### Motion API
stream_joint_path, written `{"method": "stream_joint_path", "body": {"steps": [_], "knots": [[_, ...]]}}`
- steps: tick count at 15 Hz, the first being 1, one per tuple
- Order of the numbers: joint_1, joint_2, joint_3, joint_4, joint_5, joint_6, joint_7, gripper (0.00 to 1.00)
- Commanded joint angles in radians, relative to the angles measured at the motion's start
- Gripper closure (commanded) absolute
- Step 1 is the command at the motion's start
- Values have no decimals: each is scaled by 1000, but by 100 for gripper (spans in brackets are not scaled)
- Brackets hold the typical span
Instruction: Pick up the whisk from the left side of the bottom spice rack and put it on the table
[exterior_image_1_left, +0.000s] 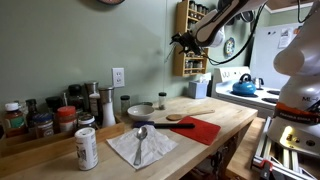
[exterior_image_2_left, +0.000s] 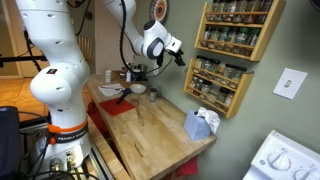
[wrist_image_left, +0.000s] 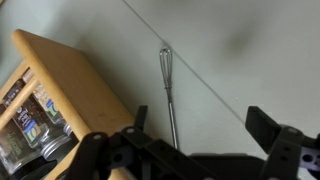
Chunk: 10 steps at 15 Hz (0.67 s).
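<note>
Claw (wrist_image_left: 200, 130) is being held apart, nothing clamped. Whisk (wrist_image_left: 168, 95) is being seen mid-frame in wrist view, on the wall just right of the bottom spice rack (wrist_image_left: 60, 90). Long axis near-vertical, handle running down toward the jaws, nearer frame-left.

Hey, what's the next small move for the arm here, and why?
Probably move the jaws closer to the whisk: in the wrist view its handle lies beyond the wide-open jaws of the gripper, beside the bottom spice rack, seemingly not yet clamped.
</note>
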Motion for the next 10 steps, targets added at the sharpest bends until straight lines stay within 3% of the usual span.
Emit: {"method": "stream_joint_path", "body": {"steps": [1,5,6,9,10], "knots": [[-27,91,13,23,12,121,-8,0],[-18,183,15,62,8,203,-11,0],[181,212,-168,72,58,212,-70,0],[306,253,-292,100,90,235,-74,0],[222,266,-213,106,83,247,-60,0]]}}
